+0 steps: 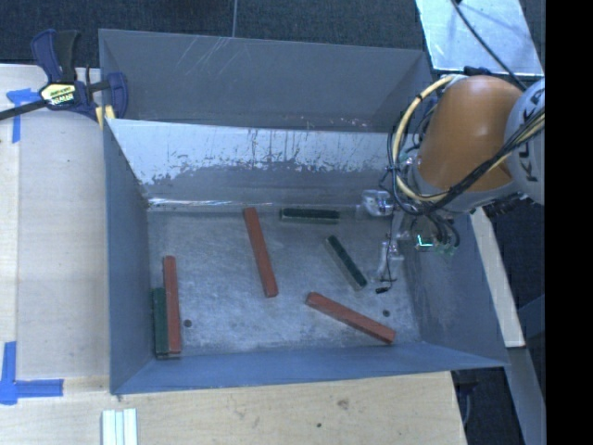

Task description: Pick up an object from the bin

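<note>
My gripper [387, 269] hangs low over the right side of the bin, close to the right wall. Just to its left lies a short dark green stick [346, 260], slanting down toward the gripper's tip. A longer red-brown stick [349, 317] rests on the floor below and left of the gripper, near the front wall. Nothing shows in the gripper.
Another red-brown stick [260, 251] lies slanted mid-floor, and a dark green stick [310, 215] runs along the back wall. At the left wall a red-brown stick [170, 302] and a dark green one [159, 324] lie side by side. The arm's orange cover and cables overhang the right rim.
</note>
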Robot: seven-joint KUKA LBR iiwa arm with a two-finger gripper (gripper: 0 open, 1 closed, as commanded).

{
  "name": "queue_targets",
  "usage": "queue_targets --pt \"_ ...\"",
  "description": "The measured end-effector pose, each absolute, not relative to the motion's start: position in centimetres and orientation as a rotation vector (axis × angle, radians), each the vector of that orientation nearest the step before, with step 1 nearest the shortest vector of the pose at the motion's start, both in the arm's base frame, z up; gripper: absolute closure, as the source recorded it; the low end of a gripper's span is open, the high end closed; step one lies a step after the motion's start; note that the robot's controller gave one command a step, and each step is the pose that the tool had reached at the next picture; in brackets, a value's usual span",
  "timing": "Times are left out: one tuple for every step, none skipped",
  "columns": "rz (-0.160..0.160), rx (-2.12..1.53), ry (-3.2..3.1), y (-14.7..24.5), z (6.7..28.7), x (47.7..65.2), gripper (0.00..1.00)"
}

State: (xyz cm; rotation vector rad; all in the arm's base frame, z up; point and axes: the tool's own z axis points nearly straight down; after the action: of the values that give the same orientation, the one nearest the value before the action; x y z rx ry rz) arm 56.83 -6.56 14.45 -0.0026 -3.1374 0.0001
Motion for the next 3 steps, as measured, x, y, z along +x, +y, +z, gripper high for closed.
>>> queue_targets --pt "0.000 -0.037 -3.145 -5.2 7.2 51.7 0.00" --pt "0.001 0.010 -3.155 -2.9 7.3 48.7 0.00" --pt "0.007 0.077 -3.153 -7.8 13.1 52.7 0.00"
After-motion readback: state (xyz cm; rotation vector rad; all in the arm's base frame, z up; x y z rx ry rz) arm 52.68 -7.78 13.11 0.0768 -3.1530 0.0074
